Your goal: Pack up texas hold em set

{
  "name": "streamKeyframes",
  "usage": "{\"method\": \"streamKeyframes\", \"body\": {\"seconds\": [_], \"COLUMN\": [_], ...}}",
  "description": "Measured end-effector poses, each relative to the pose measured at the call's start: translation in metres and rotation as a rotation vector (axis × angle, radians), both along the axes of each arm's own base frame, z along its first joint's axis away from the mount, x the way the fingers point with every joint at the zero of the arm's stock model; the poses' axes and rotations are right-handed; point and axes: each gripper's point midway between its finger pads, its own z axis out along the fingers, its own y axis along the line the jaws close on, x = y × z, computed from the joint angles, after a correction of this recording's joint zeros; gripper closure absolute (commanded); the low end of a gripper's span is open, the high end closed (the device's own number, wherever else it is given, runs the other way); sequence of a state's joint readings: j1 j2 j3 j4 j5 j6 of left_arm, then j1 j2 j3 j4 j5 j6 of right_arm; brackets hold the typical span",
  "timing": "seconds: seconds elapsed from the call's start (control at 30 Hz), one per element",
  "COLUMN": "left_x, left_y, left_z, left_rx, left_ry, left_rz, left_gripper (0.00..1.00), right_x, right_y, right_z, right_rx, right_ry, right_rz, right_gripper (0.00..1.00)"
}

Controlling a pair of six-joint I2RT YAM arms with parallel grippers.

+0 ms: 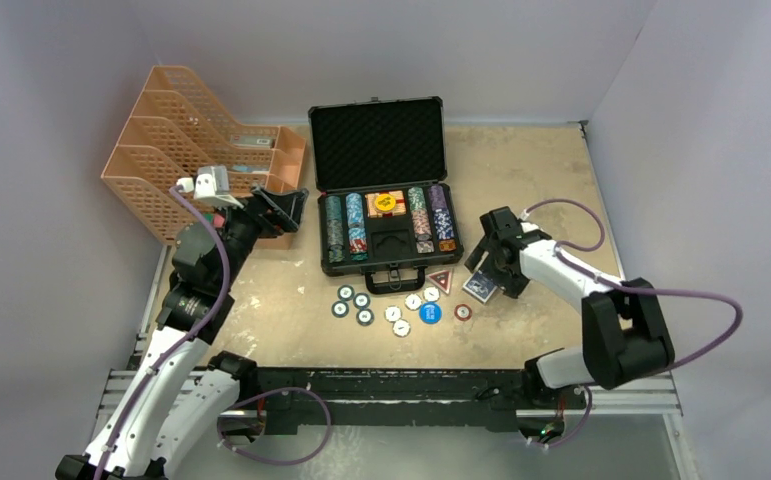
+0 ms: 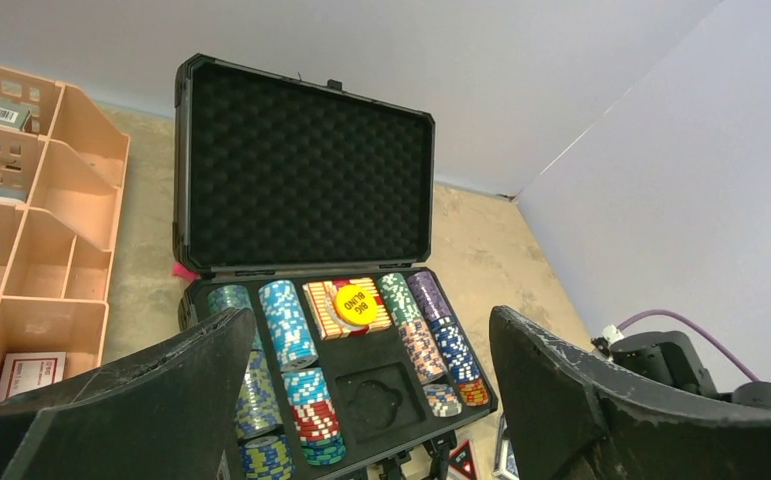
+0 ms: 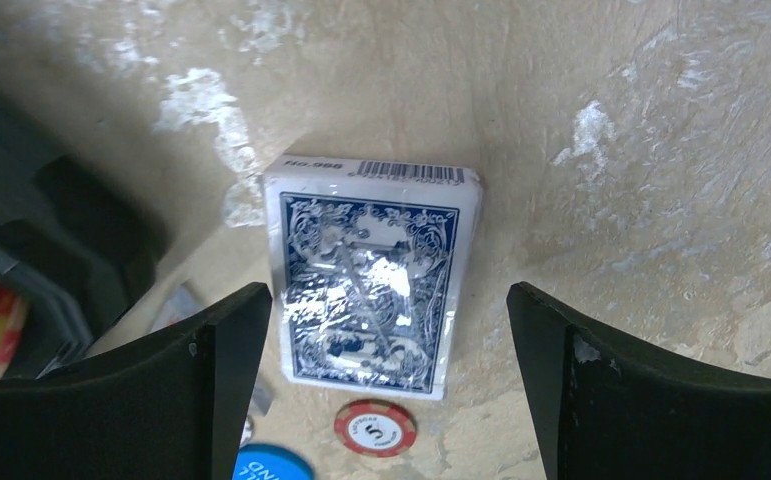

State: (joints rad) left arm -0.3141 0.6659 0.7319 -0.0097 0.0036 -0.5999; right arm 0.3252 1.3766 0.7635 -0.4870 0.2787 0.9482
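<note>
The black case (image 1: 381,140) lies open mid-table with its foam lid up and rows of multicoloured chips (image 1: 346,225) in its tray; it also shows in the left wrist view (image 2: 301,160). Several loose chips (image 1: 391,312) lie on the table before it. The blue-white card deck (image 3: 369,275) lies flat on the table (image 1: 480,288) to the right of the case. My right gripper (image 3: 386,400) is open just above the deck, one finger to each side. My left gripper (image 2: 371,400) is open and empty, raised left of the case.
An orange mesh file organiser (image 1: 196,140) stands at the back left, close to my left arm. A red triangular marker (image 1: 442,279) and a blue disc (image 1: 430,313) lie among the loose chips. A red 5 chip (image 3: 375,427) lies just before the deck.
</note>
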Motion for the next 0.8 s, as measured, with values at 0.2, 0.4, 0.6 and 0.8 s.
{"method": "streamKeyframes", "body": {"seconds": [0.2, 0.4, 0.6, 0.8], "left_x": [-0.001, 0.000, 0.007, 0.012], "left_y": [0.000, 0.002, 0.001, 0.000], "left_z": [-0.003, -0.005, -0.010, -0.020], "left_rx": [0.005, 0.008, 0.017, 0.029], "left_ry": [0.013, 0.023, 0.048, 0.086], "left_rz": [0.001, 0.010, 0.016, 0.019], "left_gripper": [0.13, 0.14, 0.14, 0.14], "right_x": [0.002, 0.016, 0.018, 0.022], "right_y": [-0.003, 0.000, -0.002, 0.000], "right_z": [-0.013, -0.015, -0.019, -0.015], "right_rx": [-0.034, -0.045, -0.062, -0.050], "right_ry": [0.051, 0.060, 0.066, 0.042], "right_rz": [-0.026, -0.028, -0.032, -0.026], "right_gripper": [0.04, 0.17, 0.42, 0.45]}}
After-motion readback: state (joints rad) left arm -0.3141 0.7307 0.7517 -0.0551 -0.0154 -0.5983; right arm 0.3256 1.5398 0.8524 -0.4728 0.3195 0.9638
